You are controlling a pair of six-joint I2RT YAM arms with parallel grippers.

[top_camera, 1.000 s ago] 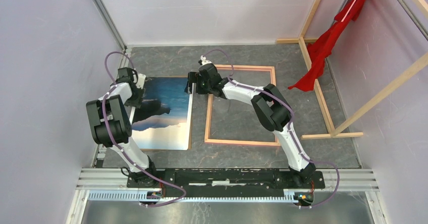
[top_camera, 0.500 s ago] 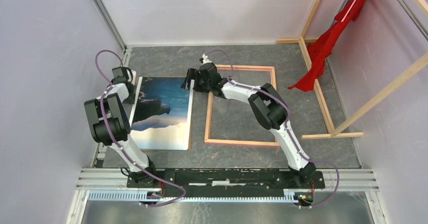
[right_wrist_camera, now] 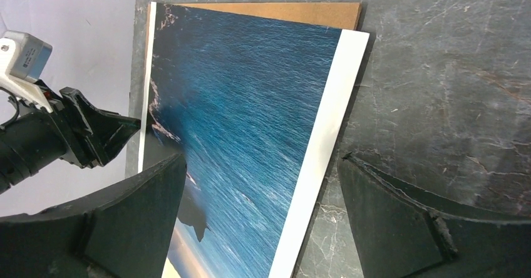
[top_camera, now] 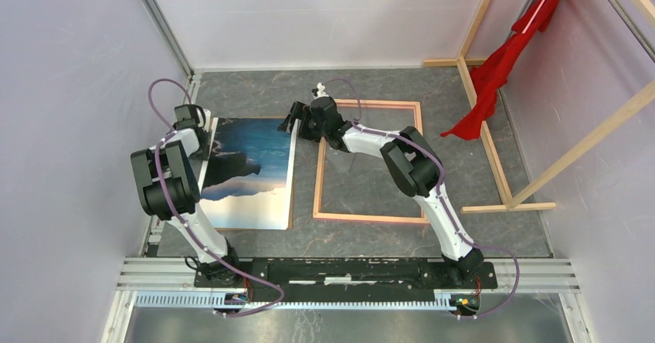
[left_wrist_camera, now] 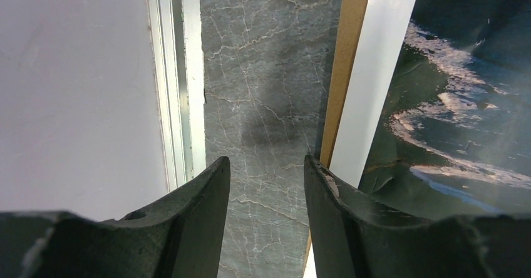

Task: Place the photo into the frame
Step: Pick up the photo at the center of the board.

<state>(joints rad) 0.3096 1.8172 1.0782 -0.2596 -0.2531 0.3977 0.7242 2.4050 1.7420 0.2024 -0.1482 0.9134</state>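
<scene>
Right claw (right_wrist_camera: 262, 162) wide apart over photo (top_camera: 251, 174), left claw (left_wrist_camera: 266, 162) apart at its left edge, long axis near-to-far

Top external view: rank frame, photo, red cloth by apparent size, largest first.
1. frame, by its outline
2. photo, slightly smaller
3. red cloth, smallest; it hangs bunched, so its true size is unsure

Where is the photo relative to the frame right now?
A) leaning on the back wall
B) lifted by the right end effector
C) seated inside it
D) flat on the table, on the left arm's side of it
D: the photo lies flat beside the frame, whose opening shows only grey tabletop.
</scene>
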